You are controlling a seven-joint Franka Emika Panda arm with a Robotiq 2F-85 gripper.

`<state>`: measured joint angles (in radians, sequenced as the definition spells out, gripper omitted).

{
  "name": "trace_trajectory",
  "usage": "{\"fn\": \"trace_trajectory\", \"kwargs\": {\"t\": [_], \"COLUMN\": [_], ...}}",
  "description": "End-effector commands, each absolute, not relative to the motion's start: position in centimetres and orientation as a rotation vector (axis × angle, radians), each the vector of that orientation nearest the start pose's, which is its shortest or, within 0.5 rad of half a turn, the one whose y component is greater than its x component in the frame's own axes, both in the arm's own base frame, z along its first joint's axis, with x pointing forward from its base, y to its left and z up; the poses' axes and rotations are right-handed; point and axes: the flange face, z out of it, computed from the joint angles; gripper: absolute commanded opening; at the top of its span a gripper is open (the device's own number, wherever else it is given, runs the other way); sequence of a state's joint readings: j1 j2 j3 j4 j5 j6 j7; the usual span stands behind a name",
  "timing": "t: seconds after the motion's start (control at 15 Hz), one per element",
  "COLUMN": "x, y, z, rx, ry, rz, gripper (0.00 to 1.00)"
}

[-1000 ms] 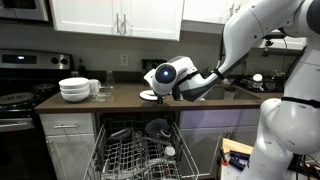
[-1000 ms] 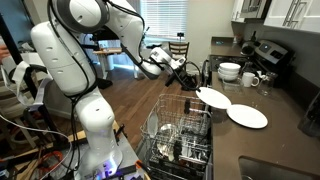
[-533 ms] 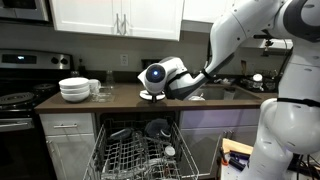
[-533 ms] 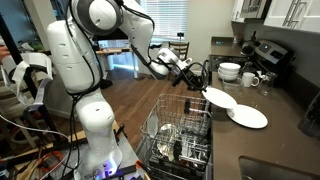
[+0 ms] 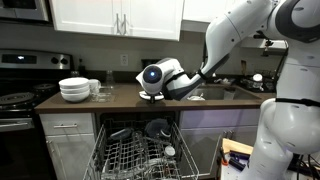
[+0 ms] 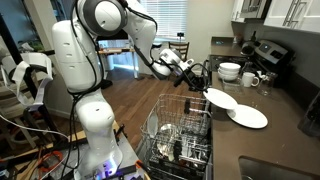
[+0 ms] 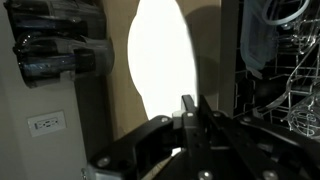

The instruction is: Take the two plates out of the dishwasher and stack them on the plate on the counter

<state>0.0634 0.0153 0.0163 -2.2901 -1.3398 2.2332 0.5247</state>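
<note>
- Here, the fingers (image 7: 187, 112) are pinched narrow on the rim of a white plate (image 6: 220, 98). In the wrist view both fingers press against its lower edge, and the plate (image 7: 160, 60) fills the middle of that view as a bright oval.
- The white plate is out of the dishwasher (image 6: 180, 135) and hangs tilted in the air at the edge of the bench (image 6: 290, 130).
- In an exterior view, its lower edge reaches over the near rim of the plate on the bench (image 6: 247, 116), which lies flat on the dark top. Whether the two touch cannot be told.
- In an exterior view the wrist covers most of the white plate, with only a pale sliver showing beneath it over the bench (image 5: 120, 97).
- The white arm (image 5: 235, 35) reaches across from the side, its wrist level with the bench top.
- The dishwasher (image 5: 135, 158) stands open below the bench, its door down and its pale wire rack (image 6: 175, 125) drawn out, with dark dishes in it.
- A stack of white bowls (image 5: 75, 90) sits well apart along the bench, a mug (image 6: 250, 78) just beside it, and a black stove (image 5: 15, 100) lies beyond them.
- In the wrist view a wall socket (image 7: 45, 123) shows at the lower left.
</note>
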Motion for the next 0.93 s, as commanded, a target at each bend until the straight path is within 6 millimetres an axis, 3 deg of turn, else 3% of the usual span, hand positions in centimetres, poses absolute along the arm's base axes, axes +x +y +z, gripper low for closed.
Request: {"fn": "trace_trajectory", "kwargs": {"t": [0.0,0.4,0.87], "x": [52.9,54.4,57.2], "y": [0.6,-1.3,-3.2], "z": [35.0,33.3,33.2], "rx": [2.095,2.095,2.065], "ry": [0.519,0.483,0.463], "rz": [0.276,0.266,0.31], "gripper": [0.02,0.02,0.02]}}
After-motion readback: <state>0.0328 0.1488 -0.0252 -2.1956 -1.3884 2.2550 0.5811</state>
